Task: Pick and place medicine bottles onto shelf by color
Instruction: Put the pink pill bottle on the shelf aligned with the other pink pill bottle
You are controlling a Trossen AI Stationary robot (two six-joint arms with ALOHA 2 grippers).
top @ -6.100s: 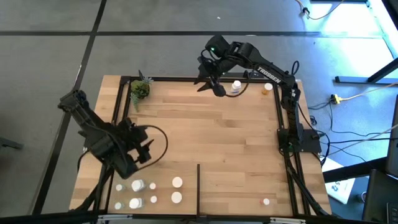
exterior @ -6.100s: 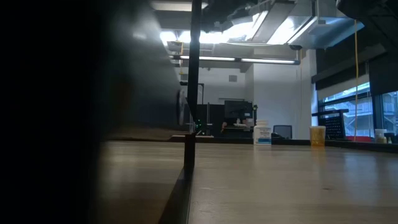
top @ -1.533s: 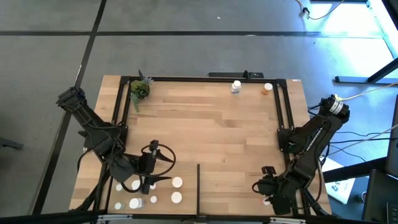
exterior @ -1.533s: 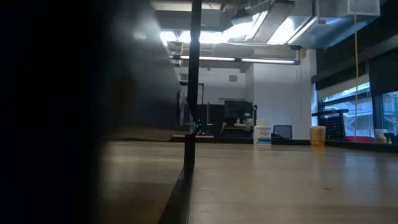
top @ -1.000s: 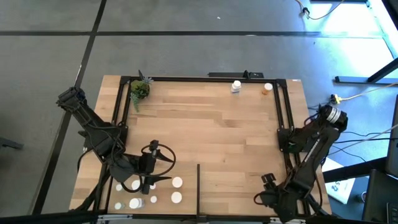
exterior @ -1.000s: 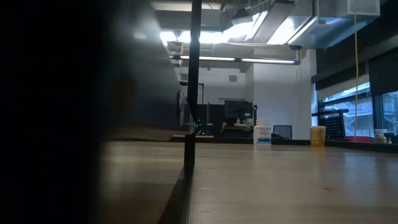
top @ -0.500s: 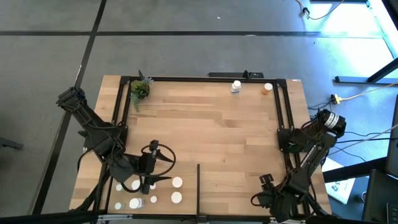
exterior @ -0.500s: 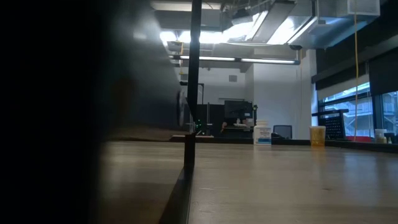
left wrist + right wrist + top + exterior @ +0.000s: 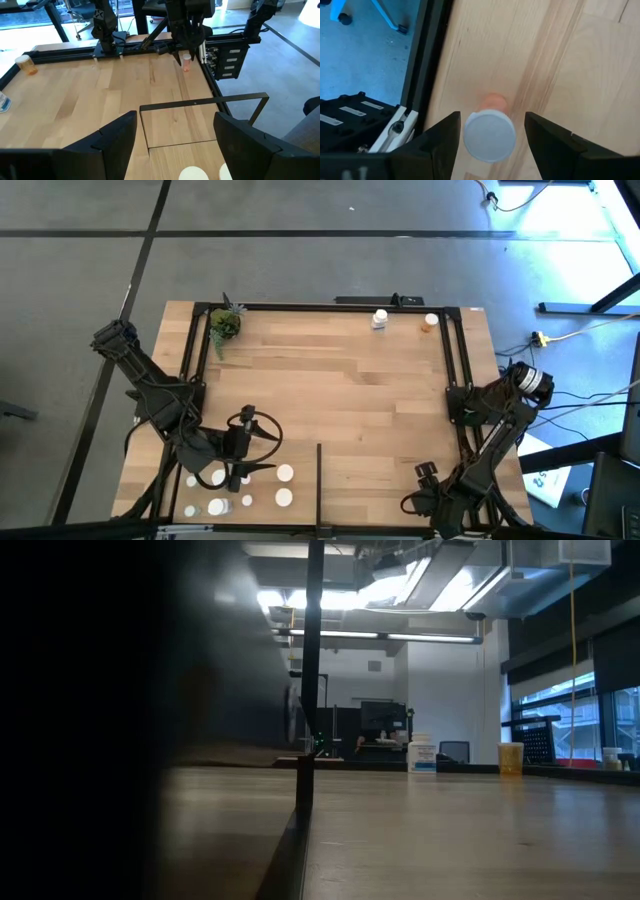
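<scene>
A small orange medicine bottle (image 9: 490, 134) with a white cap stands upright on the shelf's planks (image 9: 350, 400) near its near right corner. My right gripper (image 9: 492, 125) points down over it, open. One finger stands on each side of the cap, with a narrow gap at each. The left wrist view shows that bottle (image 9: 186, 63) under the right gripper's fingers. My left gripper (image 9: 175, 145) hangs open and empty above several white-capped bottles (image 9: 285, 473) at the near left. A white bottle (image 9: 379, 319) and an orange bottle (image 9: 430, 323) stand at the far edge.
A small potted plant (image 9: 225, 325) stands in the far left corner. A thin black divider strip (image 9: 319, 480) runs in from the near edge between the two groups. Black frame bars (image 9: 455, 380) border the planks. The middle of the planks lies bare.
My right gripper has sunk toward the orange bottle at the near right corner and moved a long way toward the near edge, its fingers still apart. The bottle has stayed where it stood.
</scene>
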